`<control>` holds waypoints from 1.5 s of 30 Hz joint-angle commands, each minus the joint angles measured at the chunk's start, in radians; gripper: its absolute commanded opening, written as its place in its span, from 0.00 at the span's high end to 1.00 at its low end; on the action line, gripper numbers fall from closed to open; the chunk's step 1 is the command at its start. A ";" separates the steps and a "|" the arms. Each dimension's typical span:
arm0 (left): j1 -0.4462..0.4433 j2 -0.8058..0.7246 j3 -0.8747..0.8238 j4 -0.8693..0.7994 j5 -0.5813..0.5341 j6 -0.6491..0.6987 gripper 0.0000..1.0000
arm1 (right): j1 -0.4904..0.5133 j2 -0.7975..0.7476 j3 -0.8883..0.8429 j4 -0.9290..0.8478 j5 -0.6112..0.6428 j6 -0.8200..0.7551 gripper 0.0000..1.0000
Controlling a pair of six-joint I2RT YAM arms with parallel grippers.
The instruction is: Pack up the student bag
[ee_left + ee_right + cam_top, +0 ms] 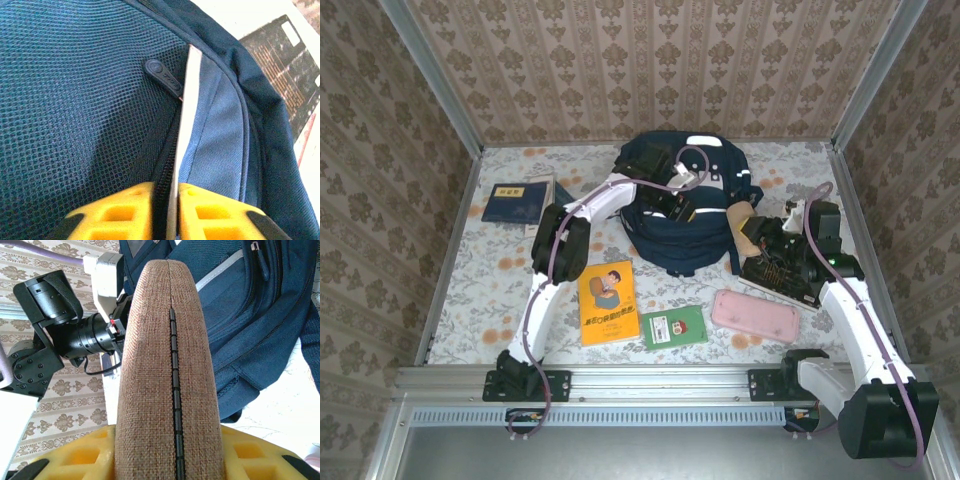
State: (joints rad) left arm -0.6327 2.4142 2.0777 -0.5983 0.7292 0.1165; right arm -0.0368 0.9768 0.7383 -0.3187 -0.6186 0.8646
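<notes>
Far-middle of the table [470,300]: left gripper [166,212] pinches the student bag [690,245] at its zipper seam, right gripper [170,455] clasps a tan pencil case [170,340]; a steady upward pull should widen the mouth first.

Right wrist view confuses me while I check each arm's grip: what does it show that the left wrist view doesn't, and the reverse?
Right wrist: the right pincer clamps a brown woven case, with the left arm's wrist beyond. Left wrist: the left pincer pinches a white stripe near a zipper pull. Both: the navy student bag.
</notes>
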 commanded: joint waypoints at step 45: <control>0.129 -0.774 -0.191 0.307 -0.191 -0.186 1.00 | 0.312 0.223 0.454 -0.172 0.120 -0.089 0.79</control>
State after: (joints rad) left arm -0.5163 1.7390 1.8435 -0.3840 0.4732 -0.1509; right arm 0.2459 1.1114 1.1072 -0.4759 -0.5583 0.7654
